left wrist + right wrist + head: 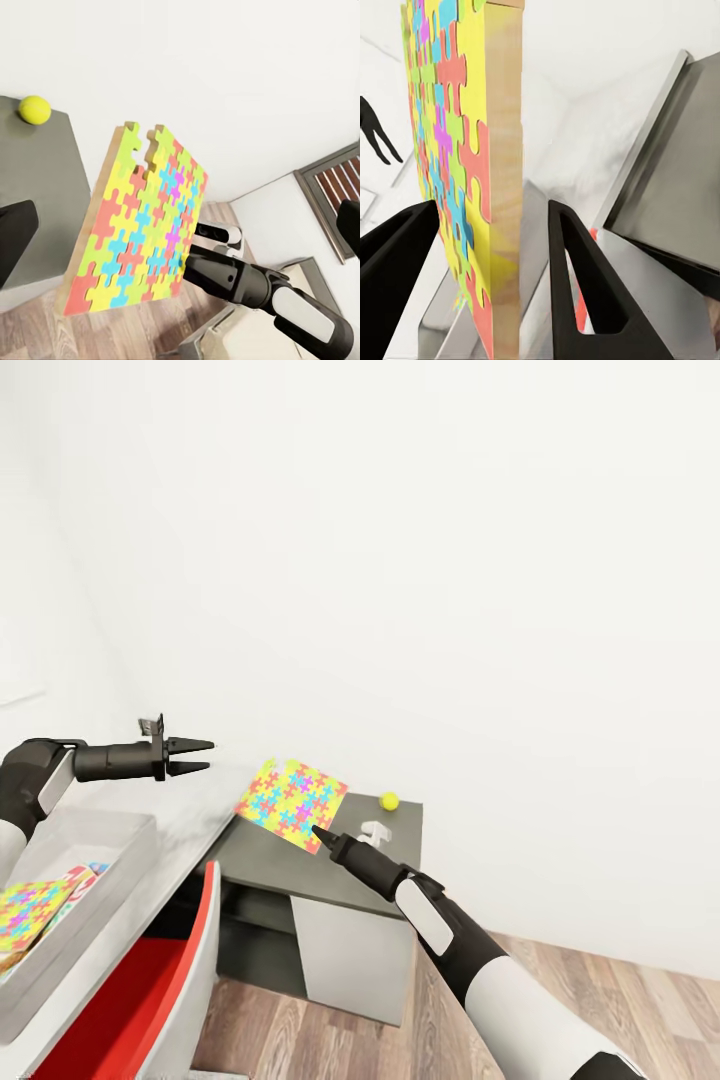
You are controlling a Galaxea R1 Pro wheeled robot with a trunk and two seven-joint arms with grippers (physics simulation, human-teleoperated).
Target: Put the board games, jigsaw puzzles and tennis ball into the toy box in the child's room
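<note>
My right gripper [318, 832] is shut on the lower edge of a multicoloured jigsaw puzzle [292, 800] and holds it tilted above the dark grey table [395, 865]. The right wrist view shows the puzzle board [472, 165] edge-on between the two black fingers [585, 285]. In the left wrist view the same puzzle [139, 225] faces the camera. A yellow tennis ball [389, 799] [34, 109] rests near the table's back edge. To the left, my left gripper [208, 755] hovers open and empty. The grey toy box [110, 840] at far left holds another jigsaw puzzle [25, 910].
The toy box stands on a light grey surface [190, 825] beside the dark table. A small white camera [372, 830] sits on my right wrist. A red and white piece of furniture [150, 1000] stands below. Wooden floor [620, 1000] lies to the right.
</note>
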